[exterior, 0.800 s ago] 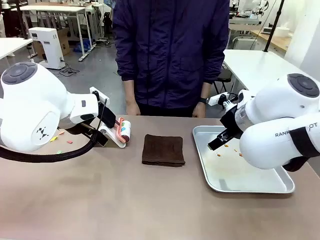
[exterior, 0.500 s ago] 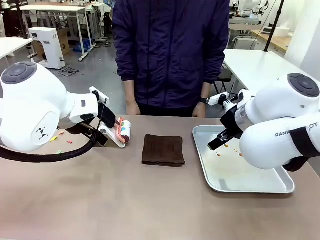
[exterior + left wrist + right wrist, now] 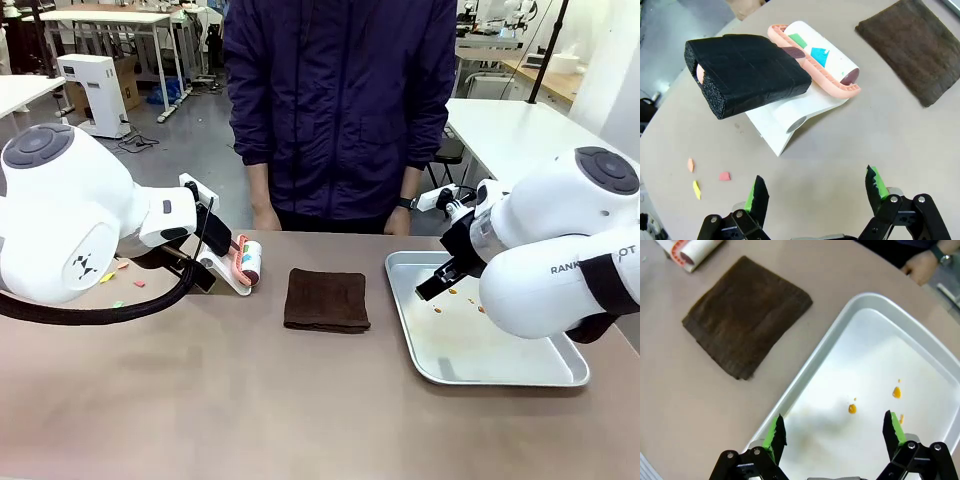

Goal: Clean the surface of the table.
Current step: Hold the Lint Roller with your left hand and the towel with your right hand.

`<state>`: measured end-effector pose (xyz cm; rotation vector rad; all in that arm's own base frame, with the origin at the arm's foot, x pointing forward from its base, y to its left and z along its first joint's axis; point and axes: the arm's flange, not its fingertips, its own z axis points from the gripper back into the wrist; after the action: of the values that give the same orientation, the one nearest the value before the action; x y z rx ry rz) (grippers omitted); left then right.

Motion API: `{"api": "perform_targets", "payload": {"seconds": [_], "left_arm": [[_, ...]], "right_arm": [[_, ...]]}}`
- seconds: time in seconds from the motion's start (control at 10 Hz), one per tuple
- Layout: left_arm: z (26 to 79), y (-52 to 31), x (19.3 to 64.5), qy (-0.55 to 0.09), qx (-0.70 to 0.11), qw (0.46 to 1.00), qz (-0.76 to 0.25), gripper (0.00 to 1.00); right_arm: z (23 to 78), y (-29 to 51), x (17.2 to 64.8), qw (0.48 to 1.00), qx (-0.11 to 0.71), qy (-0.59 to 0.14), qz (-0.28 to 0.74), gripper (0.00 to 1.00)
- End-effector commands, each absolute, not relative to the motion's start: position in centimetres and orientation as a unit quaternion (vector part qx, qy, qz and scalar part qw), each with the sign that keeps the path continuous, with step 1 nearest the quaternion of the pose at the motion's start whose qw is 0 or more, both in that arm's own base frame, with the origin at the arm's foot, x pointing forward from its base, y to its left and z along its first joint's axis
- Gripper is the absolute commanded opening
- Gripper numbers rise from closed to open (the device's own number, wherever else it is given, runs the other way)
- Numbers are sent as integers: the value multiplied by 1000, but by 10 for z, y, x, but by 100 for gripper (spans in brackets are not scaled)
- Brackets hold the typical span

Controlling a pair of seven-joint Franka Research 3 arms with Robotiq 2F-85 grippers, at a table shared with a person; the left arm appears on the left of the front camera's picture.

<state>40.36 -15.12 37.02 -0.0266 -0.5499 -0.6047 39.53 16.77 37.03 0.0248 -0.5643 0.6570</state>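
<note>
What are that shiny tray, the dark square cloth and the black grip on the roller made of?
The tray looks like metal, probably aluminium or steel: silvery, softly reflective. The cloth seems a brown terry towel, with fuzzy nap. The black grip looks like foam: matte, porous at its cut edge.

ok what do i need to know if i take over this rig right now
Left gripper: open, empty, above the table, short of the lint roller in its white stand.
Right gripper: open, empty, over the metal tray.
Brown cloth lies flat between roller and tray.
Done: the roller carries a few paper bits.
To do: coloured scraps on the table near the left gripper; orange spots in the tray.
</note>
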Motion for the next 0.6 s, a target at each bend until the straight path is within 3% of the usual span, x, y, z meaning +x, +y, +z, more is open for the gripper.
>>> {"api": "perform_targets", "payload": {"seconds": [0.0, 0.5], "left_arm": [[370, -151, 404, -267, -13, 918, -294, 100], [370, -151, 404, -267, -13, 918, -294, 100]], "right_arm": [[370, 168, 395, 908, 12, -273, 318, 100], [370, 168, 395, 908, 12, -273, 318, 100]]}}
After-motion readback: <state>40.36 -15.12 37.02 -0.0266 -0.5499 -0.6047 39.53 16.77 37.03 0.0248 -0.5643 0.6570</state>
